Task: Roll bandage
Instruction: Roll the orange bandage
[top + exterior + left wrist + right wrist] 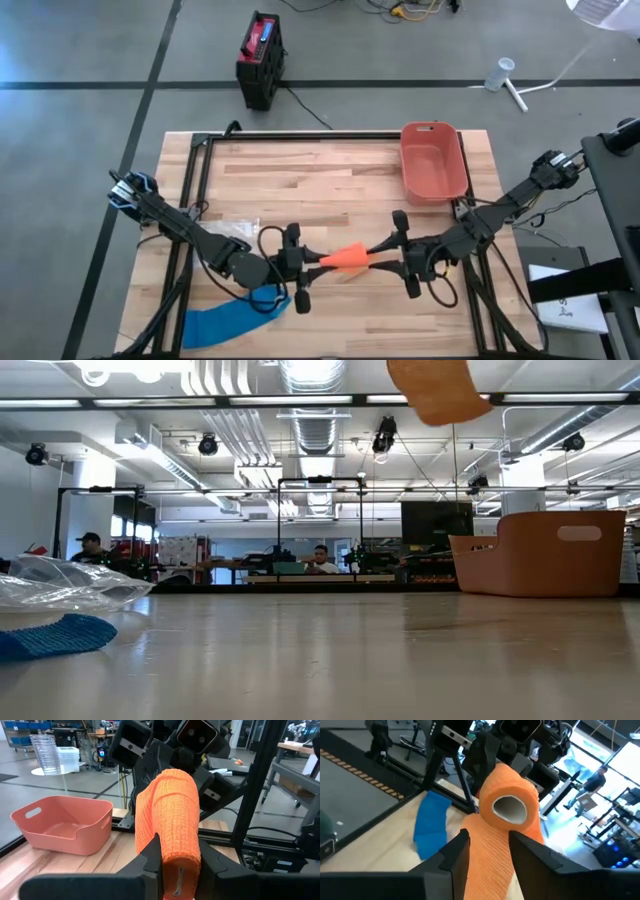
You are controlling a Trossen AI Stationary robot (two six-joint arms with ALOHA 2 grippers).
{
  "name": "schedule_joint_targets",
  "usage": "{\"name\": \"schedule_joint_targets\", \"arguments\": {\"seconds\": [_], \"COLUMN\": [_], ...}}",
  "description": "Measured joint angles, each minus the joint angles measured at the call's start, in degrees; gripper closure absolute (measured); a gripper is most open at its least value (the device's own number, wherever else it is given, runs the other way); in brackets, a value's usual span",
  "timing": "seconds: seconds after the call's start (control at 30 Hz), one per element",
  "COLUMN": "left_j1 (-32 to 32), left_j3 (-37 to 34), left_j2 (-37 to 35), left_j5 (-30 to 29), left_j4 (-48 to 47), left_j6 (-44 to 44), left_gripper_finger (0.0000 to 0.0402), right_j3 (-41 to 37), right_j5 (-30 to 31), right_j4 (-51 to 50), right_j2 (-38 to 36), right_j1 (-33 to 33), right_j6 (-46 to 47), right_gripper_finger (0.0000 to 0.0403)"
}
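Bench [330,170] as seen from above: the bandage roll [348,259] is held above the middle of the front half, between the left gripper [312,262] on its left and the right gripper [380,262] on its right. A bin [432,160] is set at the back right corner. A plastic bag [232,229] is laid left of centre, and a blue bandage [228,322] at the front left edge

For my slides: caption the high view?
The left gripper holds an orange bandage above the table.
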Motion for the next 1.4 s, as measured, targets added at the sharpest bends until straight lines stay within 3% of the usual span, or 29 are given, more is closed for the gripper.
{"name": "schedule_joint_targets", "arguments": {"seconds": [0.17, 0.4, 1.0, 1.4], "left_j1": [0.04, 0.22, 0.62, 0.79], "left_j3": [0.00, -0.04, -0.07, -0.28], "left_j2": [0.07, 0.07, 0.52, 0.76], "left_j5": [-1.55, -1.95, -1.87, -1.92], "left_j4": [-0.46, -0.42, 0.43, 1.60], "left_j6": [0.02, 0.02, 0.61, 2.36], "left_gripper_finger": [0.0351, 0.0351, 0.0351, 0.0351], "right_j3": [0.00, 0.02, 0.09, 0.11], "right_j5": [2.06, 0.04, -5.11, -4.71], "right_j4": [-2.31, -1.08, 4.63, 7.97], "right_j2": [-1.29, -1.51, 0.34, 3.75], "right_j1": [0.38, 0.40, -2.37, -2.90], "right_j6": [-1.46, -0.44, -1.71, -3.51], "right_gripper_finger": [0.0260, 0.0255, 0.0284, 0.0315]}}
